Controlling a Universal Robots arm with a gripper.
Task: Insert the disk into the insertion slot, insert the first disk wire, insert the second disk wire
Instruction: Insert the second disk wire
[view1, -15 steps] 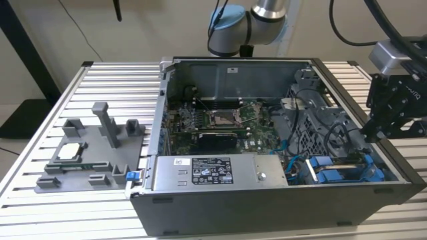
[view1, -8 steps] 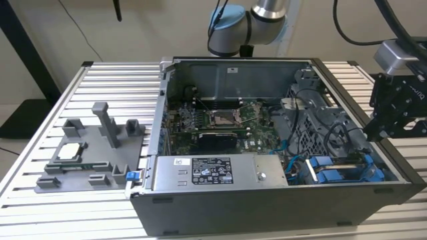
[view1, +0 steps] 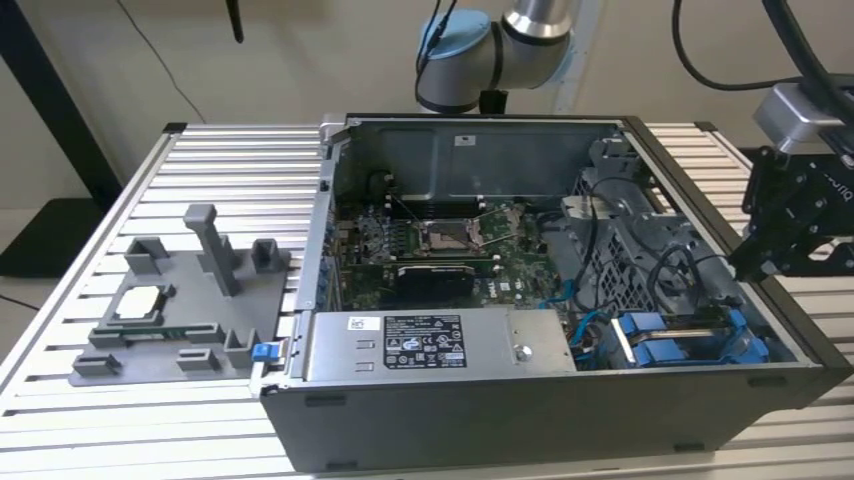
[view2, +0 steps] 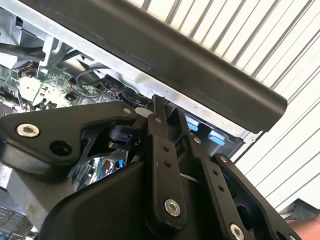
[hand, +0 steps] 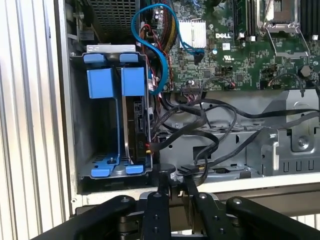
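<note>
The black two-finger gripper (hand: 176, 176) is hanging right at the rim of the open black computer case (view1: 534, 420). Its fingers are drawn in narrow, and to me it looks like they're pinching the plug end of a thin black disk wire (hand: 187, 170). The rest of that wire is looping back into the tangle of black cables behind it.

My guess is we're looking at the first wire step, because the disk part looks sorted. For doing it well, I'd be keeping the plug square to the disk's connector edge and going in slow and straight. I'd also be watching that the slack isn't snagging on the other cables. A plug pinched this near its end can twist in the grip, so pushing gently is the safe way.

Moving out from the gripper, the flat disk in its bright blue plastic carrier bracket (hand: 136, 122) is sitting edge-on inside the dark grey metal insertion slot (hand: 80, 125). It's down between the blue rails and looks fully seated. It's near the fingertips but not touching them, with the slot's end wall between the two.

In the exterior view the gripper is hovering over the case wall at the exterior view's right. The blue-railed bay is just below it, a bit toward the exterior view's left. Further in there's the green motherboard (hand: 240, 60), and the whole case is resting on a slatted aluminium table (view1: 227, 150).
</note>
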